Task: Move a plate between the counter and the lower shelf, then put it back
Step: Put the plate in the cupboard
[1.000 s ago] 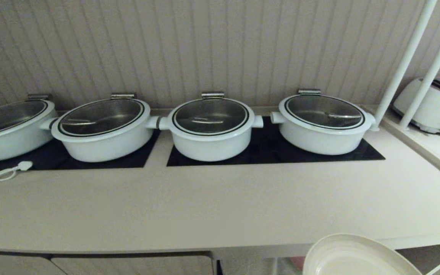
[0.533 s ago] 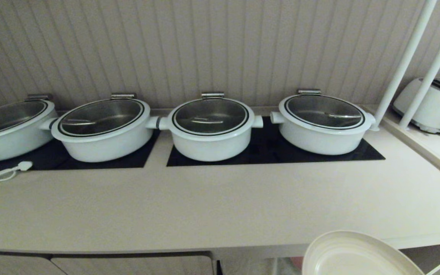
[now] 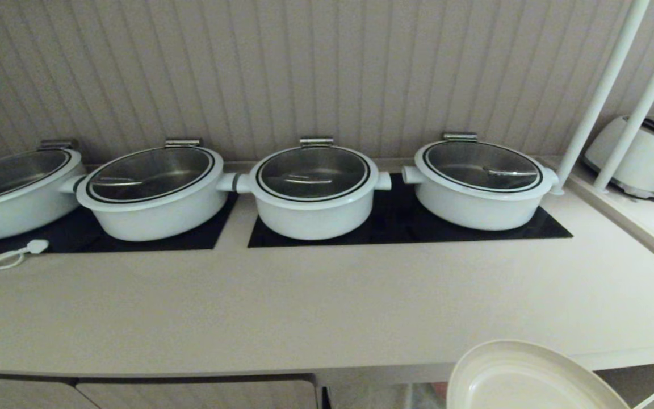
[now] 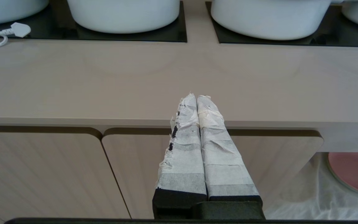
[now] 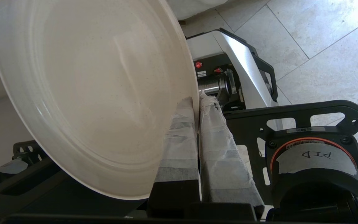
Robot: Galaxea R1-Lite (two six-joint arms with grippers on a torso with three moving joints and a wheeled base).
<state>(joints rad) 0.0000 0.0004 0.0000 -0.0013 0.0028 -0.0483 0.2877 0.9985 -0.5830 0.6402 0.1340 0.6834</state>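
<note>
The right gripper (image 5: 196, 102), its fingers wrapped in white tape, is clamped on the rim of the small round cream glossy plate (image 5: 82, 90), pinching its edge. The plate hangs tilted in the air, in front of and just below the front edge of the long smooth beige counter (image 3: 315, 307), toward its right end. Behind the gripper, a white tape label on a black cylinder of the robot's base (image 5: 317, 160) reads "PID", upside down. The left gripper (image 4: 196, 100), also taped, is closed on nothing, held before the counter's front edge above the beige cabinet doors (image 4: 51, 174). Four white lidded pots (image 3: 313, 190) stand on black glass panels (image 3: 401, 224) along the counter's back edge.
</note>
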